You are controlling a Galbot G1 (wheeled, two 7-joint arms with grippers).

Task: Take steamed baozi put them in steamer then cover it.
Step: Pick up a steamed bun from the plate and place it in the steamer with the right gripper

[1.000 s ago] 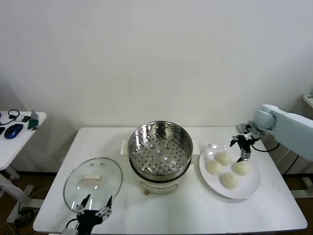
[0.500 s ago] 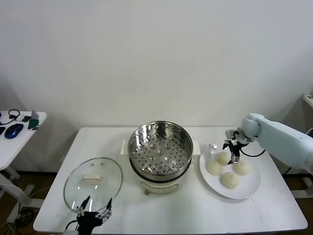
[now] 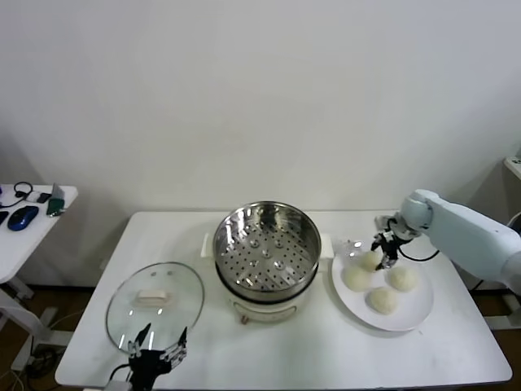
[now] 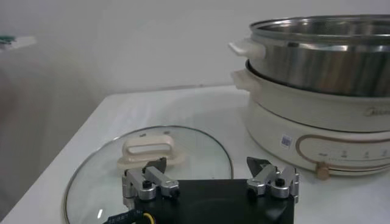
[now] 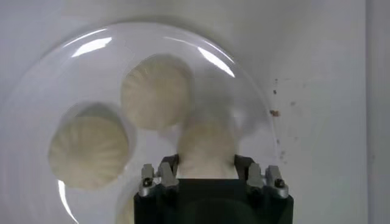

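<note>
Four cream-white baozi lie on a white plate at the right of the table. My right gripper is down over the far baozi, its fingers pressed on both sides of it; the right wrist view shows this bun filling the gap of the gripper. The bun rests on the plate. The steel steamer stands open and empty in the middle. The glass cover lies flat at the left. My left gripper is open and idle just in front of the cover.
Three more baozi lie next to the gripped one on the plate. The left wrist view shows the cover's handle and the steamer base. A side table stands at the far left.
My right gripper has moved left from the plate's far right edge and come down around the far baozi. The left arm has not moved.
</note>
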